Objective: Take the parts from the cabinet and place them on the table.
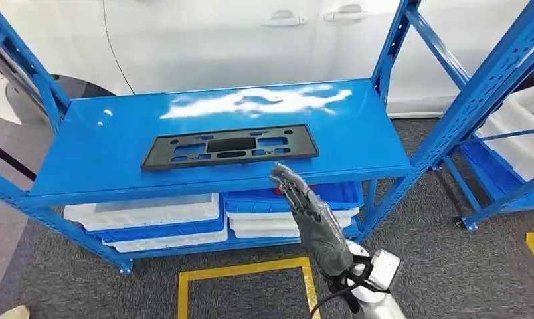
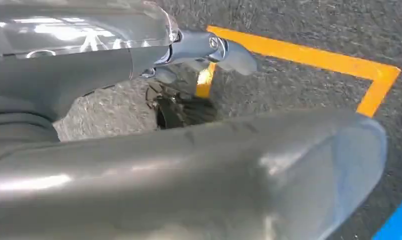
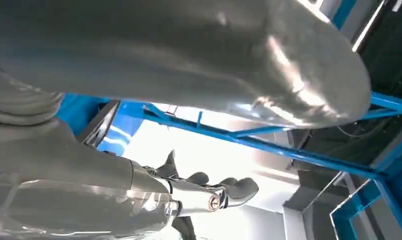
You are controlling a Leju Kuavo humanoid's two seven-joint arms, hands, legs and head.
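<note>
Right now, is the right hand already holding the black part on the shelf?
No. In the head view the right hand is raised near the shelf's front edge, and the black part lies flat on the blue shelf, untouched.

The glossy blue metal shelf top [image 1: 105,153] has bare room to the left, right and behind the flat black plastic panel with cut-outs [image 1: 230,147], which lies near the front edge. The slanted blue steel uprights [image 1: 463,113] close the shelf's ends, with another blue rack [image 1: 510,166] just right of them. A white car body [image 1: 204,40] stands close behind. The right hand [image 1: 303,199], fingers apart, reaches the front edge beside the panel. Below, stacked white and blue plastic bins [image 1: 151,222] crowd the lower shelf.
</note>
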